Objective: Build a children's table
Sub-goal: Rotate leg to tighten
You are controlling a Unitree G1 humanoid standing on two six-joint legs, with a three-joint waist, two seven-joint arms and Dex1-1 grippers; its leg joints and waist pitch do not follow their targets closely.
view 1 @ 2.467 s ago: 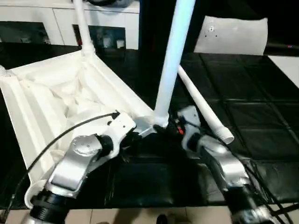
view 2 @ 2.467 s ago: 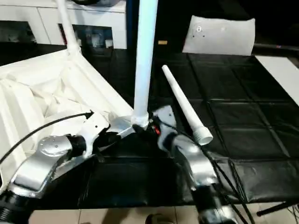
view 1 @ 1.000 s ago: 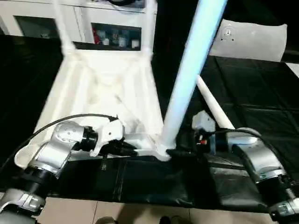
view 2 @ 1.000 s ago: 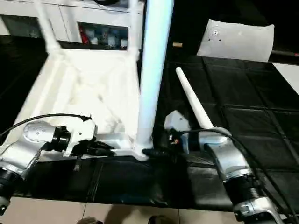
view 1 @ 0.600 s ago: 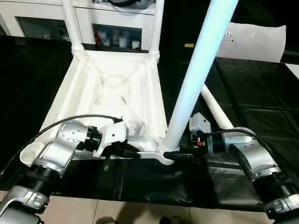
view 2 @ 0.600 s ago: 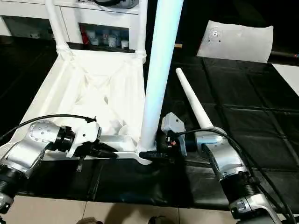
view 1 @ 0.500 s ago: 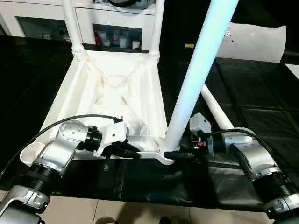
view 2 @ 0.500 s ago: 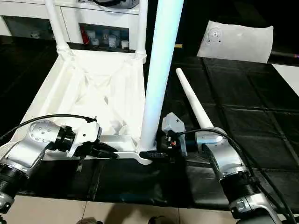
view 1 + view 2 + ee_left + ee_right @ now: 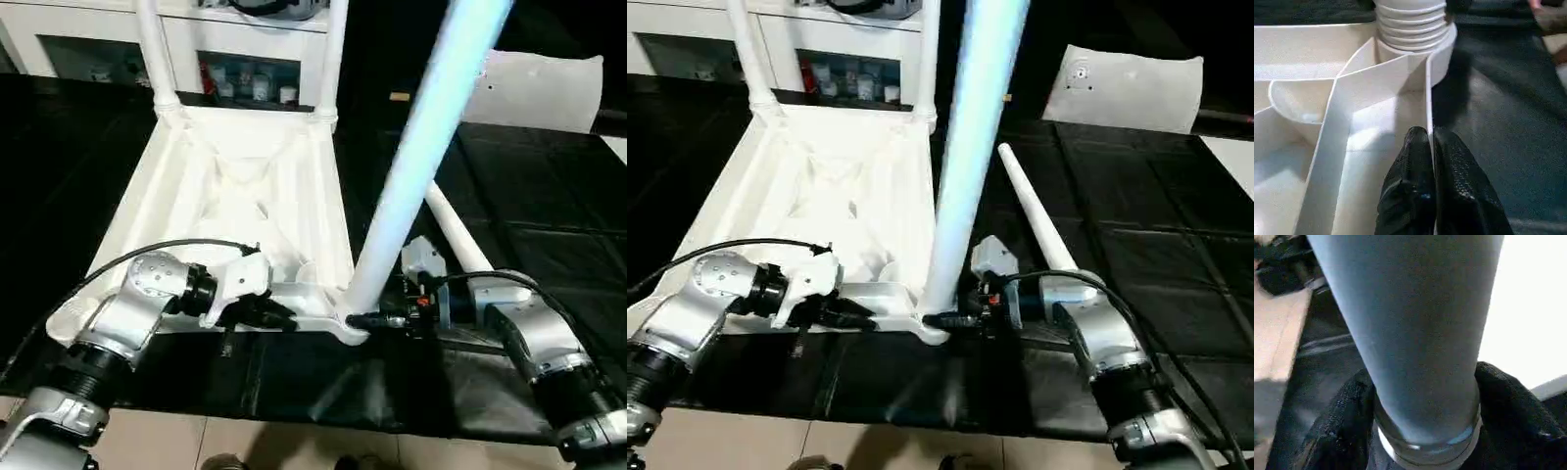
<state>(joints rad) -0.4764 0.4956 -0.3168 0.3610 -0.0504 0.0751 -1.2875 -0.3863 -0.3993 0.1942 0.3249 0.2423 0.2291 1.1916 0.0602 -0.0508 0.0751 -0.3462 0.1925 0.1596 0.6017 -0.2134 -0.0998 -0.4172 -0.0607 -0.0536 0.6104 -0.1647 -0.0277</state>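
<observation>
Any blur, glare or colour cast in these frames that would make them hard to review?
Head views: the near leg looks bluish and soft-edged, the tabletop is washed out so its ribs are faint, and the black mat shows mild sheen. Left wrist view: the left gripper is sharp, pinched on the rim. Right wrist view: the leg is dim grey-blue against a blown-out white background.

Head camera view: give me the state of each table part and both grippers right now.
Tabletop: upside down, ribs up.
Two far legs: standing in corner sockets.
Near leg: upright in near corner socket.
Loose leg: lying on mat.
Left gripper: pinching tabletop rim.
Right gripper: around near leg's base.
</observation>
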